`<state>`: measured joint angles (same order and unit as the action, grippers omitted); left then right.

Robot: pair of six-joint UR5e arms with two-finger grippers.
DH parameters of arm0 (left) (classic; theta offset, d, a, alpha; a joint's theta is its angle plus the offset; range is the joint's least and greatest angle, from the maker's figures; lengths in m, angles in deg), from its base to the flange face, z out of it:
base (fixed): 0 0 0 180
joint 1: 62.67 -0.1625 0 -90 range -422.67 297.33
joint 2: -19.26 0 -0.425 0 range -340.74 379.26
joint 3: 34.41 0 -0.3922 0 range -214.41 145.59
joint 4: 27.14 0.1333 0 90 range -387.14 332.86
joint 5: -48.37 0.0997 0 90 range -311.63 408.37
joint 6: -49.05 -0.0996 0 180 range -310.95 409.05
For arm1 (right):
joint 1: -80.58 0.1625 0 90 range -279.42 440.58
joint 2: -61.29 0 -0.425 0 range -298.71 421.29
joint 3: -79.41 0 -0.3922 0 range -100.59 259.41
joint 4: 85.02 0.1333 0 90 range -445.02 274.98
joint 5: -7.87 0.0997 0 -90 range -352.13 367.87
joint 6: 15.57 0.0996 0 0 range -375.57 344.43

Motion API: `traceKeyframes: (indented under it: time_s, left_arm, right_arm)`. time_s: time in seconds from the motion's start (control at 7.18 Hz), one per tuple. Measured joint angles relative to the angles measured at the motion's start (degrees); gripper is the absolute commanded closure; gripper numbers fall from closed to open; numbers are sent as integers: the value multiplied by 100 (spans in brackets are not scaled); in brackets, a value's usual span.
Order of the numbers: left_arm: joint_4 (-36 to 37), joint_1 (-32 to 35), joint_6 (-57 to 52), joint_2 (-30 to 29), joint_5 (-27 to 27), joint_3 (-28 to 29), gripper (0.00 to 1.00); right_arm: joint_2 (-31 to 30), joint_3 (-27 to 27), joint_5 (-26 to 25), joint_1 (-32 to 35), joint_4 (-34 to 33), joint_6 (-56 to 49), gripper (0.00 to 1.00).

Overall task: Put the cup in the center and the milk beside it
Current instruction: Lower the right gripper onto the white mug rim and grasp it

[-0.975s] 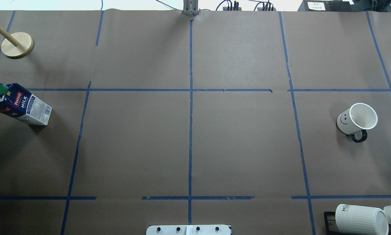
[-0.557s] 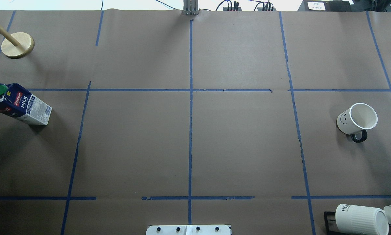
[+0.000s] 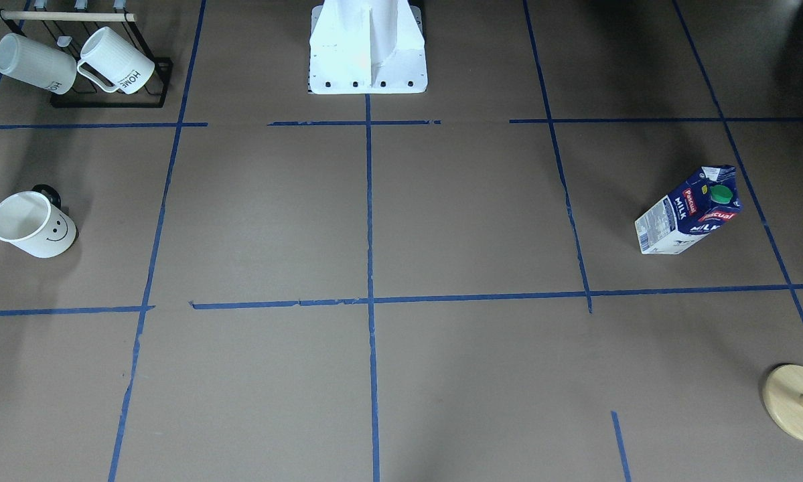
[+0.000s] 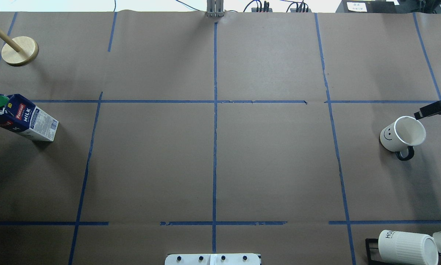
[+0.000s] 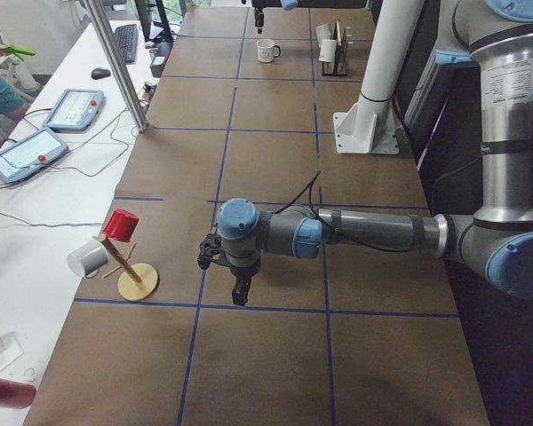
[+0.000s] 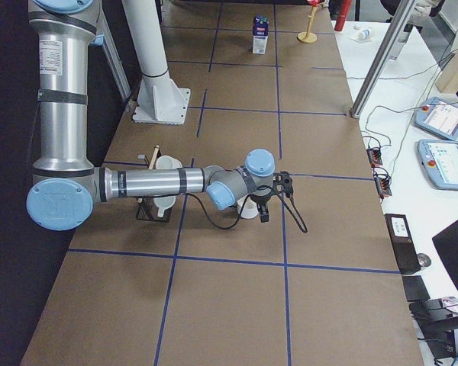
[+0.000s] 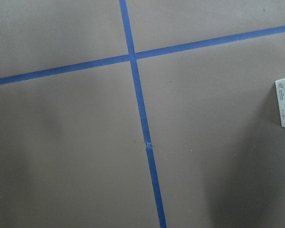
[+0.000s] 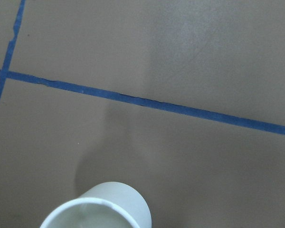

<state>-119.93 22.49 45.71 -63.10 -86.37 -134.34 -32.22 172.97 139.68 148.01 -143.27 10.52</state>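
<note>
The cup [image 4: 402,134] stands upright at the right side of the table, smiley face out; it also shows in the front view [image 3: 33,224] and its rim in the right wrist view [image 8: 99,211]. My right gripper [image 4: 435,90] comes in from the right edge, its two black fingers [image 4: 431,109] apart and empty, one tip just beyond the cup's rim. The milk [image 4: 21,117] stands at the far left, also in the front view [image 3: 686,211]. My left gripper [image 5: 235,284] hangs above the paper near it; I cannot tell its state. The center [image 4: 215,102] is bare.
A black rack with ribbed HOME mugs [image 4: 408,246] stands at the near right corner. A wooden peg stand [image 4: 20,50] is at the far left. The white robot base [image 4: 213,259] sits at the near edge.
My right gripper's fingers have come into the overhead view from the right edge, up to the cup's rim. The cup and the milk have not moved.
</note>
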Motion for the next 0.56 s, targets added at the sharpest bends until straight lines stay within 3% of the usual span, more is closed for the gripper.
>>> traceKeyframes:
  time_s: [0.14, 0.28, 0.42, 0.56]
  left_arm:
    - [-1, 0, 0, 0, 0, 0, 0]
    - [-2, 0, 0, 0, 0, 0, 0]
    - [-2, 0, 0, 0, 0, 1, 0]
    - [-2, 0, 0, 0, 0, 5, 0]
  right_arm:
    - [-61, -56, -165, -205, 211, 173, 7]
    - [-111, -105, -301, -368, 296, 240, 38]
    - [-136, -164, -377, -484, 327, 263, 82]
    - [-145, -202, -403, -545, 336, 270, 93]
